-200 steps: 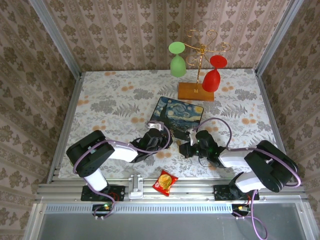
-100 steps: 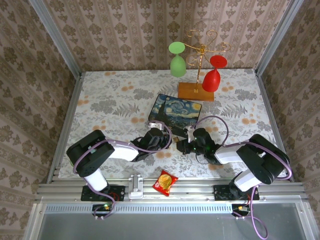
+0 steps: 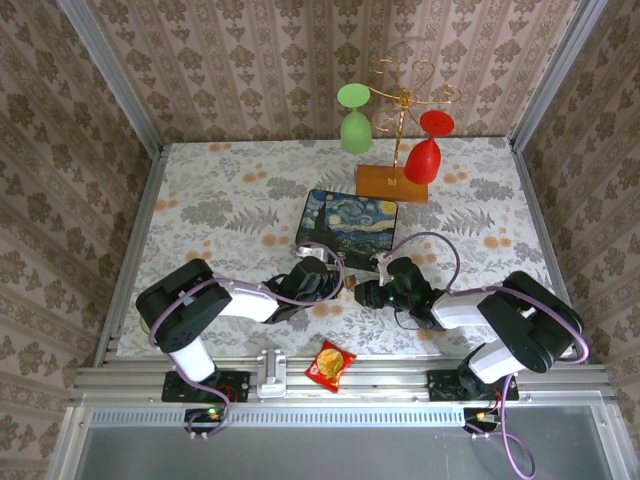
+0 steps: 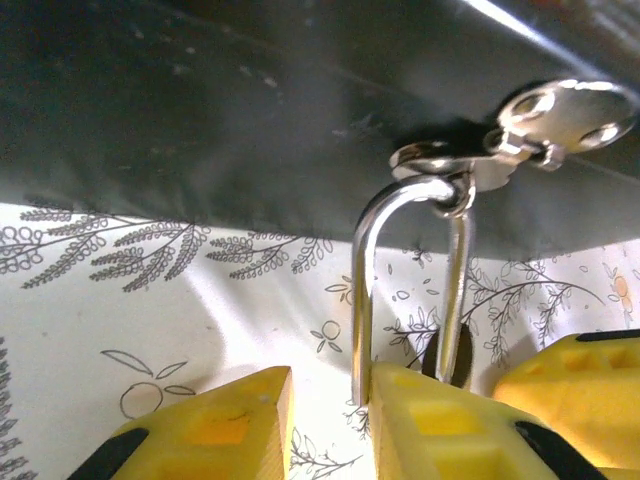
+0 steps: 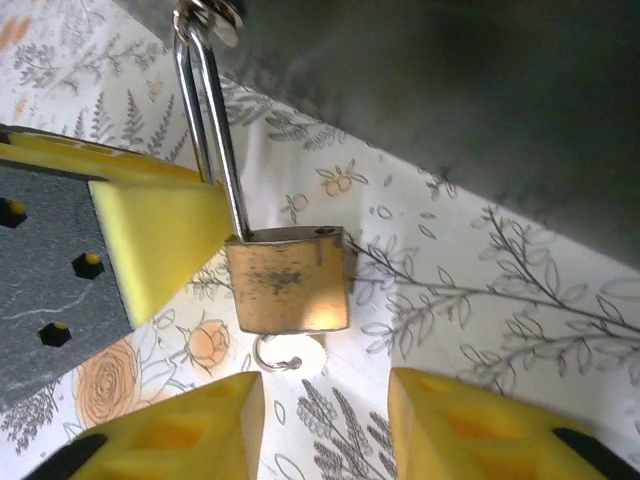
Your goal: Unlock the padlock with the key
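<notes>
Noted the padlock (image 5: 289,291) hooked by its shackle (image 4: 362,290) through the clasp (image 4: 432,166) of the Starry Night box (image 3: 345,222), just ahead of the right gripper (image 5: 325,415). Found those jaws parted, gripping nothing. Found the left gripper (image 4: 330,388) parted too, one shackle leg between the jaws, beside one finger, unclamped. Recorded a small ring (image 5: 273,357) under the brass body, nearest the right fingertips; judged it the key's, key itself not made out. Judged step: turning the key; could not tell whether locked. Judged next: steadying the body, pinching the ring squarely.
</notes>
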Robot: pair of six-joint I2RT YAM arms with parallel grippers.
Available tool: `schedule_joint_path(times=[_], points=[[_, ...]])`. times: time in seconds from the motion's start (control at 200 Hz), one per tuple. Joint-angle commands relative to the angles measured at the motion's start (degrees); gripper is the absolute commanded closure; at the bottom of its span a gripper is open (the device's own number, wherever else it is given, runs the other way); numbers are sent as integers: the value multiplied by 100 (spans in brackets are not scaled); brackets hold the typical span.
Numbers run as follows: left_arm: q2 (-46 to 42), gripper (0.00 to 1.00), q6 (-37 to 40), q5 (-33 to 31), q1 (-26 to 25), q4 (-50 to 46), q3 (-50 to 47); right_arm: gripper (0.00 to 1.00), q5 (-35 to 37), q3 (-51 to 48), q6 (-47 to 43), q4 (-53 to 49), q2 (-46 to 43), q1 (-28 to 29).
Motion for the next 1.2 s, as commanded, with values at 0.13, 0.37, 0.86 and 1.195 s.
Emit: schedule_joint_path(times=[0.13,0.37,0.86,1.195], points=[[-27,73,102,5,39,-163,-35,54,413,148,90,-1409,-181,-70],[-1081,61,310,-305,66,-800,-210,51,821,547,342,-1680,-421,-32],[-2608,51,1824,-52,847,-2493,274,48,713,1609,254,-1638,312,180],[-2638,50,1516,56,910,-2020,-202,57,681,1847,46,-1531,741,367]])
